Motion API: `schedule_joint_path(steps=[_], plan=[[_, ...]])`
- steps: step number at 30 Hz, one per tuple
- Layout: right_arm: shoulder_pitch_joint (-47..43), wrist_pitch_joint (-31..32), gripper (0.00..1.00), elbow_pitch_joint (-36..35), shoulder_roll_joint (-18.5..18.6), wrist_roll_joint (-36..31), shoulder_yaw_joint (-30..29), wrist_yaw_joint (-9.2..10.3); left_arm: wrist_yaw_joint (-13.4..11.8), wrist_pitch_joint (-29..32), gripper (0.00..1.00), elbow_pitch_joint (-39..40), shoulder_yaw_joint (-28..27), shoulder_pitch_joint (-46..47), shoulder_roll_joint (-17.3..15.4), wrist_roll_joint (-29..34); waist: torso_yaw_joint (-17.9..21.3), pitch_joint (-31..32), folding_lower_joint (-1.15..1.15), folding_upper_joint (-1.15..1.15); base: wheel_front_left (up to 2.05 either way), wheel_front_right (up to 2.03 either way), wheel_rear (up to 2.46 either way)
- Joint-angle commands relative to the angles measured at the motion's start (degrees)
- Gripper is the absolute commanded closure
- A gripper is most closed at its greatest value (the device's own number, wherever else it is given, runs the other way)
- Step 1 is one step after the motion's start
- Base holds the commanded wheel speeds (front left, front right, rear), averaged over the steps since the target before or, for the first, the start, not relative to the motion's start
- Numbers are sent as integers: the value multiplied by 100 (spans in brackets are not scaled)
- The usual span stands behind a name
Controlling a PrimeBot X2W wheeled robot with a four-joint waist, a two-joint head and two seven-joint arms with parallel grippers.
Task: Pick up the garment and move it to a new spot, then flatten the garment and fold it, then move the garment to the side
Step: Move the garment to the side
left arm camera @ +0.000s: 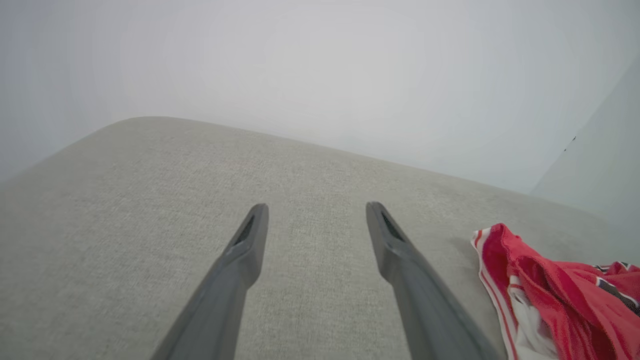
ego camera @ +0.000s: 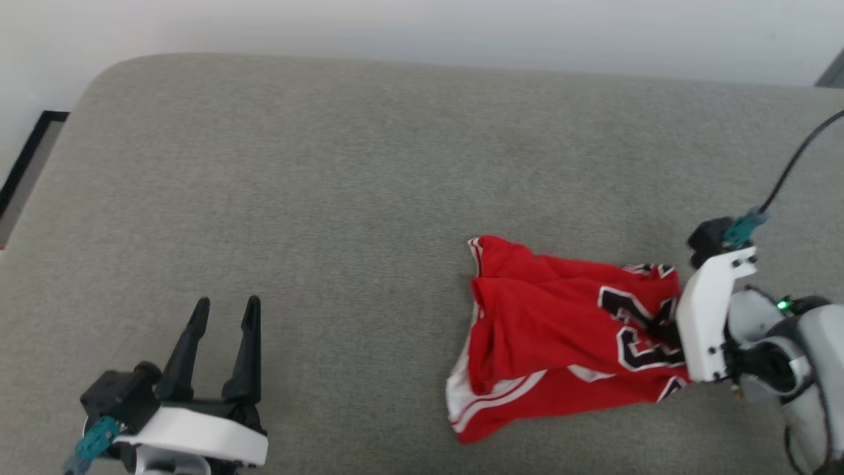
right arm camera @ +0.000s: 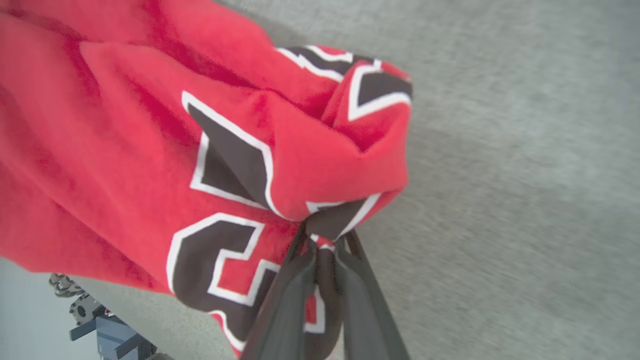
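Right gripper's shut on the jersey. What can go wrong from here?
1. The right gripper pinches only a small bunched fold of the jersey; it may slip out on lifting.
2. The jersey lies crumpled with layers overlapping, so held at one point it will likely hang bunched and flatten poorly.
3. The left gripper stands open over the cushion, apart from the jersey: no backup hold.

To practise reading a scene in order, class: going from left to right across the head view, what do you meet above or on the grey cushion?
In order: left end effector, open, at the lower left → garment, crumpled → right end effector, shut on the garment's right edge.
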State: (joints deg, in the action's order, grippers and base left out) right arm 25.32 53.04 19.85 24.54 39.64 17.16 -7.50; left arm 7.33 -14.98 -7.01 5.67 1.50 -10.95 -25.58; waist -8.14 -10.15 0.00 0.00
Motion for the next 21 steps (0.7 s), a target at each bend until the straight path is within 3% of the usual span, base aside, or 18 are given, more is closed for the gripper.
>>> schedule_joint_path(steps=[1,13,21], plan=[[63,5,100,-49,56,-56,-55,2,19,-26,0,15,21,97,-25,-20,71,-42,0,0,0,0,0],[756,-113,100,-107,539,-500,-701,2,20,-26,0,-10,625,922,-136,35,760,-462,0,0,0,0,0],[1439,-637,100,260,796,-928,-929,2,19,-26,0,-48,1167,1641,-243,9,1248,-874,0,0,0,0,0]])
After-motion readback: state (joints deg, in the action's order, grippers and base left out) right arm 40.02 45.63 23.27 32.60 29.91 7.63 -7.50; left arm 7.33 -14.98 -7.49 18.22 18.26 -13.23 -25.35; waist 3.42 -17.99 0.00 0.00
